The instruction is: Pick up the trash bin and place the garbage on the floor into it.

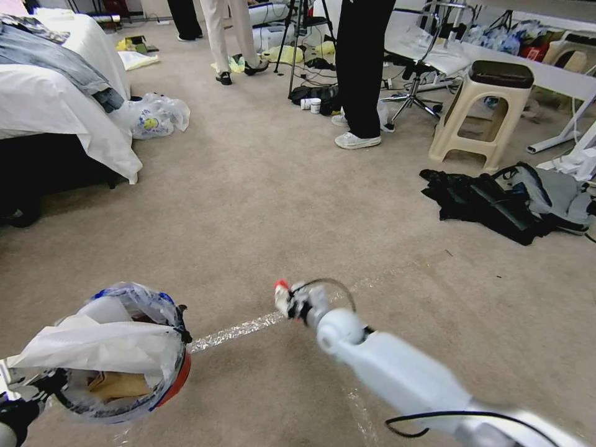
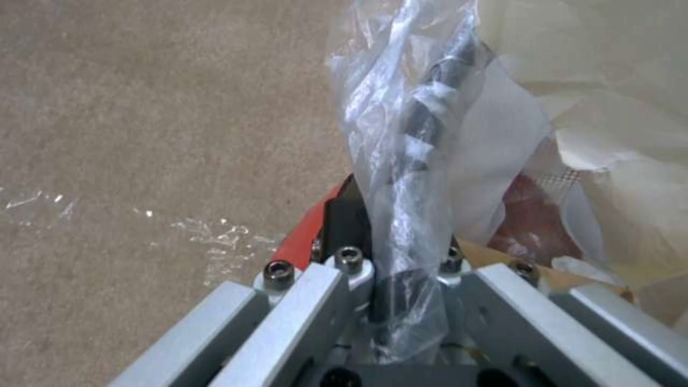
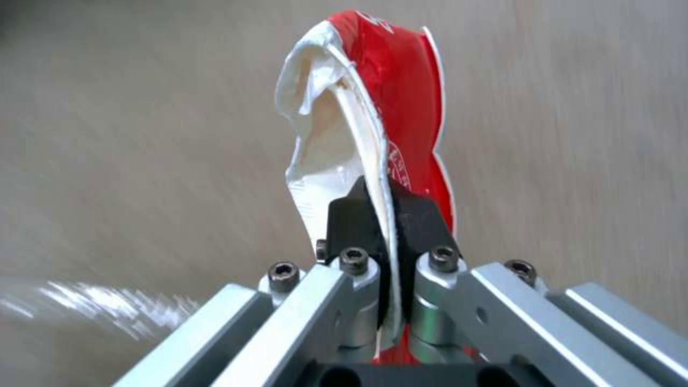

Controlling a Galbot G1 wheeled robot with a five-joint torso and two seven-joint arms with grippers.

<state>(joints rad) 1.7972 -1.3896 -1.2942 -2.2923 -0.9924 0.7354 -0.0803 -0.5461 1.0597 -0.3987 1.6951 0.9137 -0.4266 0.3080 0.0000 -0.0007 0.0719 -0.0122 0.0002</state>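
Right gripper (image 3: 391,244) is pinching a crumpled red-and-white wrapper (image 3: 380,107) over carpet; left gripper (image 2: 401,258) is clamping the bag-lined round red trash bin (image 1: 177,382) rim.

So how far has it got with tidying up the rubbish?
Well along. The left end effector holds the trash bin up by its rim, with white paper and a brown bag inside. The right end effector grips a red wrapper, not yet in the bin.
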